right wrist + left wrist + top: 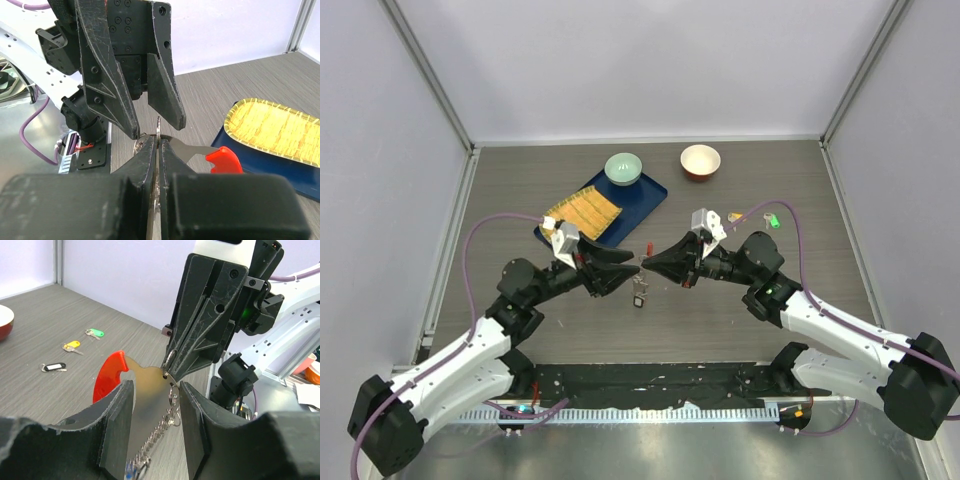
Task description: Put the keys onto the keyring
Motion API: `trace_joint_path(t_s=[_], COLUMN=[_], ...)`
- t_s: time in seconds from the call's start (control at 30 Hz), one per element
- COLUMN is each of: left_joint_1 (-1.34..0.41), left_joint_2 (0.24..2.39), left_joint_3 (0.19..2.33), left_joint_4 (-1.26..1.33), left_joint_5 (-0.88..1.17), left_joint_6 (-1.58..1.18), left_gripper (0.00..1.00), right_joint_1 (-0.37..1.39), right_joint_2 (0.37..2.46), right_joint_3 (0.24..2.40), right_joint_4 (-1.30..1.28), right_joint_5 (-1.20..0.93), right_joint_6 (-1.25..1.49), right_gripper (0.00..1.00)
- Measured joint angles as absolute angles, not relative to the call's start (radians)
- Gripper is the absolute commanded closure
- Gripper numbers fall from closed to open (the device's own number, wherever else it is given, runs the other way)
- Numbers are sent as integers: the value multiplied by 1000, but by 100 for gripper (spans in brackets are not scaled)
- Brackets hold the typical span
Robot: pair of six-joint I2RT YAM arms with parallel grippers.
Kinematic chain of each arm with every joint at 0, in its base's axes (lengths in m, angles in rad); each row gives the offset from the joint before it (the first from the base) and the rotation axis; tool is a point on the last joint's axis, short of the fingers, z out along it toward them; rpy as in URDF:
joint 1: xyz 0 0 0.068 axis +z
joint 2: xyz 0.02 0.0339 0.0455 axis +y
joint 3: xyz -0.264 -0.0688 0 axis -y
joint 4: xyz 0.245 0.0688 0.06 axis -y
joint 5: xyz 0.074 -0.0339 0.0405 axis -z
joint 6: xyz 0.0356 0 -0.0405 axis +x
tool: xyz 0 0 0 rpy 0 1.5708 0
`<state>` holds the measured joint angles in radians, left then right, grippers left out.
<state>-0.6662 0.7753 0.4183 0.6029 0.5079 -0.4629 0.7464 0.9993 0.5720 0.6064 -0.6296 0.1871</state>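
1. While planning the next move, note keyring (pixel 110 375) up off the table (pixel 570 330) at centre, long axis front-back, chain dangling.
2. See left gripper (pixel 156 387) part-open just short of its flat silver-and-red tag.
3. See right gripper (pixel 157 145) clamped tight on the ring end, nose to nose.
4. Find keys (pixel 72 346) flat on table far right, well apart from ring, nearer right arm. Likely needs left grip closed on keyring first.
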Motion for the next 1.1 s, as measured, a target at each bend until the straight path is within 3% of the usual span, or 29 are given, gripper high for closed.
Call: trace_joint_path(t_s=[0.5,0.83,1.1], left_joint_1=[-665,-665,-665], left_joint_2=[823,831,852], left_joint_3=[420,422,441], left_joint_4=[683,701,706], left_joint_5=[544,569,617], left_joint_6=[-484,-491,-492], left_gripper=[55,68,71], right_joint_1=[744,744,744], right_joint_2=[1011,1024,1034], right_joint_3=[572,572,572], right_joint_4=[621,629,643], right_joint_5=[-670,-707,-726], right_joint_6=[191,199,217], right_gripper=[99,99,99])
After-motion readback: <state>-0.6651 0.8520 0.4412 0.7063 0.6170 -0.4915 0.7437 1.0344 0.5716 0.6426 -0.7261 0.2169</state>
